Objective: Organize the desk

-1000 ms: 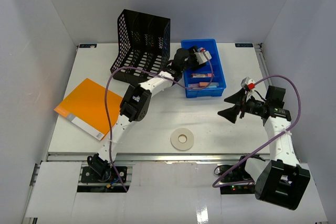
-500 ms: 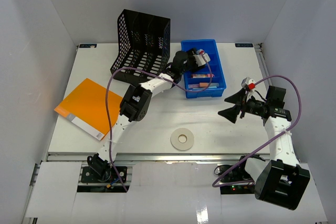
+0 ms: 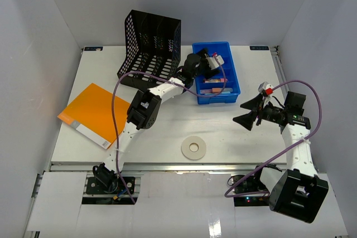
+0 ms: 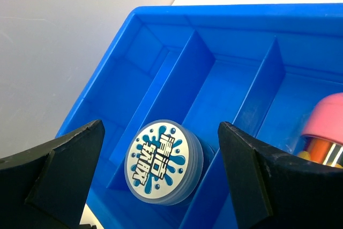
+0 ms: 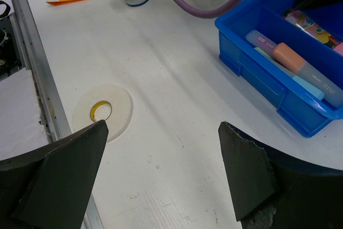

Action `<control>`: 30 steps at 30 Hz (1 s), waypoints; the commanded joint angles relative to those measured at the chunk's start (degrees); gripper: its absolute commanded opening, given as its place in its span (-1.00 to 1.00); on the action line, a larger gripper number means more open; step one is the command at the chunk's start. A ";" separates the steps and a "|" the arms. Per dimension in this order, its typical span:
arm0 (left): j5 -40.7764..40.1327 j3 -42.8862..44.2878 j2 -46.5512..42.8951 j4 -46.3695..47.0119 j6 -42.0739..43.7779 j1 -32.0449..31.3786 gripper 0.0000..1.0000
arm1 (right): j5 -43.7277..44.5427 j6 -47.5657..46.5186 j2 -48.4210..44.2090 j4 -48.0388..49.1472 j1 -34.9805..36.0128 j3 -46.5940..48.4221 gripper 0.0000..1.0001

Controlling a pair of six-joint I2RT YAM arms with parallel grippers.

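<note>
White desk (image 3: pixel 223 137) is carrying a black rack (image 3: pixel 149 40), a blue tray (image 3: pixel 218 99), an orange folder (image 3: pixel 92 112) and a tape roll (image 3: pixel 193 148), with the left gripper (image 3: pixel 207 64) hovering over the tray and the right gripper (image 3: pixel 239 113) hanging near the roll. Seen from the left wrist, the jaws are standing wide apart above a round labelled tub (image 4: pixel 163 162) lying between two tray dividers. Seen from the right wrist, the jaws are gaping empty over bare desk between roll and tray.
</note>
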 commanded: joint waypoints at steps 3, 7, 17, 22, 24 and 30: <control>1.45 3.48 -9.99 -1.03 -4.20 -0.85 0.96 | -1.30 -0.69 -0.56 -0.15 -0.44 0.68 0.80; 2.73 4.43 -14.52 -1.65 -10.45 -1.33 0.96 | -1.22 -1.04 -0.56 -0.15 -0.45 0.60 0.81; -0.30 -10.84 -35.36 -14.87 -34.36 -1.33 0.96 | -0.19 -1.31 -0.73 -0.33 -0.54 0.50 0.80; -4.87 -35.83 -57.40 -25.57 -48.49 -0.98 0.96 | 2.19 -0.08 -0.83 0.37 -0.45 0.51 0.80; -5.93 -45.60 -65.22 -25.76 -51.84 -0.54 0.96 | 3.17 0.71 -0.83 0.81 -0.45 0.42 0.80; -19.30 -68.96 -88.96 -35.43 -64.66 1.96 0.96 | 5.20 4.21 -1.09 3.90 -0.27 -0.48 0.80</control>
